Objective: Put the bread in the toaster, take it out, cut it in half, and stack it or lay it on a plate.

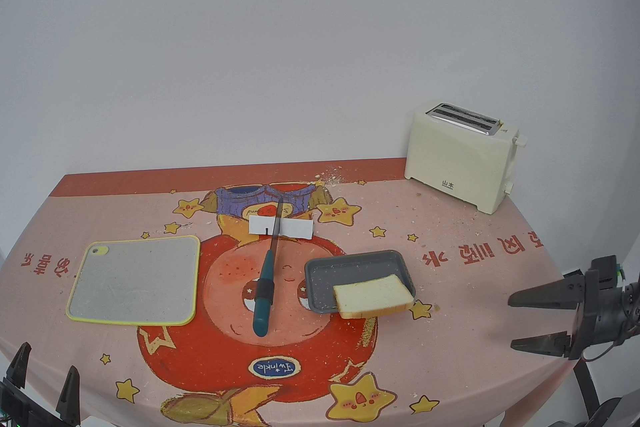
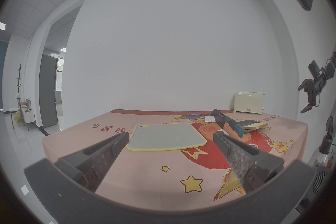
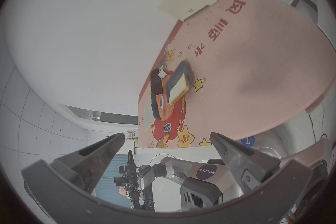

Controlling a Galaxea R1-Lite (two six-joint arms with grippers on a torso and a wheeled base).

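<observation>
Head view of a table under a pink cartoon tablecloth point(image 1: 467, 315). Just right of the frame's centre, a slice of white bread point(image 1: 373, 296) lies flat on a grey tray point(image 1: 353, 267), with its near edge overhanging the tray's front rim. A cream two-slot toaster point(image 1: 463, 155) stands at upper right, well apart from the bread, and nothing shows above its slots. A teal-handled knife point(image 1: 265, 288) lies in the middle, its blade resting on a small white stand point(image 1: 281, 226). A grey cutting board with a yellow edge point(image 1: 135, 280) sits at left.

The right gripper point(image 1: 511, 323) hangs at the right edge, off the table, its two fingers spread and holding nothing. The left gripper point(image 1: 45, 360) sits at the lower left corner, also spread and unladen.

The task appears to be at its first step, with the bread not yet picked up. The next move likely calls for the right arm to take the slice by its overhanging edge, then turn it upright over a toaster slot.
</observation>
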